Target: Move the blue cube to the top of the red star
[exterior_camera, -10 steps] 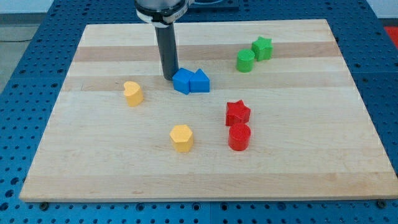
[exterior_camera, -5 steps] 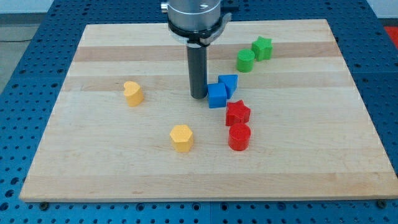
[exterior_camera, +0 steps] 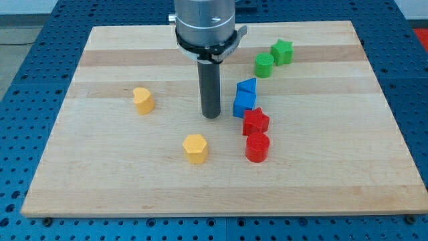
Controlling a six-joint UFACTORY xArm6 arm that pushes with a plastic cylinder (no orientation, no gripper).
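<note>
The blue cube (exterior_camera: 244, 104) sits just above the red star (exterior_camera: 255, 122), touching or nearly touching its upper left. A second blue block (exterior_camera: 247, 86), wedge-like, leans against the cube's top. My tip (exterior_camera: 211, 115) rests on the board a little to the left of the blue cube, with a small gap between them. A red cylinder (exterior_camera: 257, 147) stands directly below the red star.
A green cylinder (exterior_camera: 264, 65) and a green star (exterior_camera: 282, 51) sit at the upper right. A yellow heart (exterior_camera: 142, 100) lies at the left and a yellow hexagon (exterior_camera: 195, 148) below the tip. The wooden board (exterior_camera: 100, 181) ends on all sides.
The tip pushed both blue blocks rightward and down to the red star, then backed off slightly to the left. The wedge-like blue block turned and now sits above the cube.
</note>
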